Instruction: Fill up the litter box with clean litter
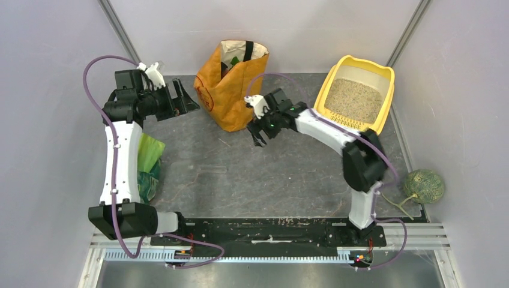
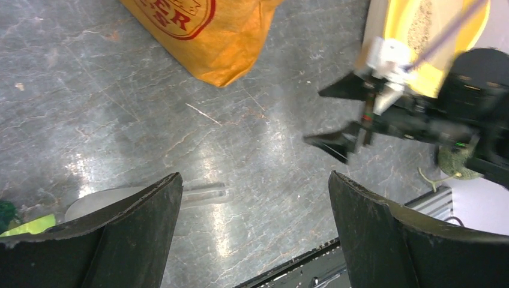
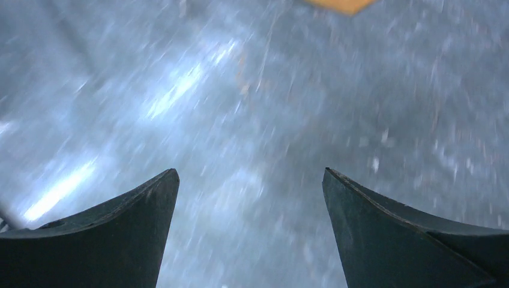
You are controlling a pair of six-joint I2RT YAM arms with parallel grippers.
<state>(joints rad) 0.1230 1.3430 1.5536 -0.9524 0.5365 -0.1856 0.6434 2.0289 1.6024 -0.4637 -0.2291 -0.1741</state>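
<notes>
1. Your right gripper [image 1: 259,135] hangs wide open and empty just right of the upright orange fabric shopping bag [image 1: 231,90]. Your left gripper [image 1: 186,99] is just as wide and empty, just left of that bag.
2. Swing either arm carelessly and a finger could snag the orange bag's soft side and topple it.
3. The crumpled green printed plastic bag [image 1: 149,162] lies well left of the orange bag, nearer the arm bases and partly under your left arm. It looks floppy, so a poorly placed pinch would likely spill litter onto the grey table [image 1: 240,174].
4. The shallow yellow plastic litter box [image 1: 334,75] sits right of the orange bag, apart from both grippers. Fine beige granules [image 1: 355,99] already cover its floor.
</notes>
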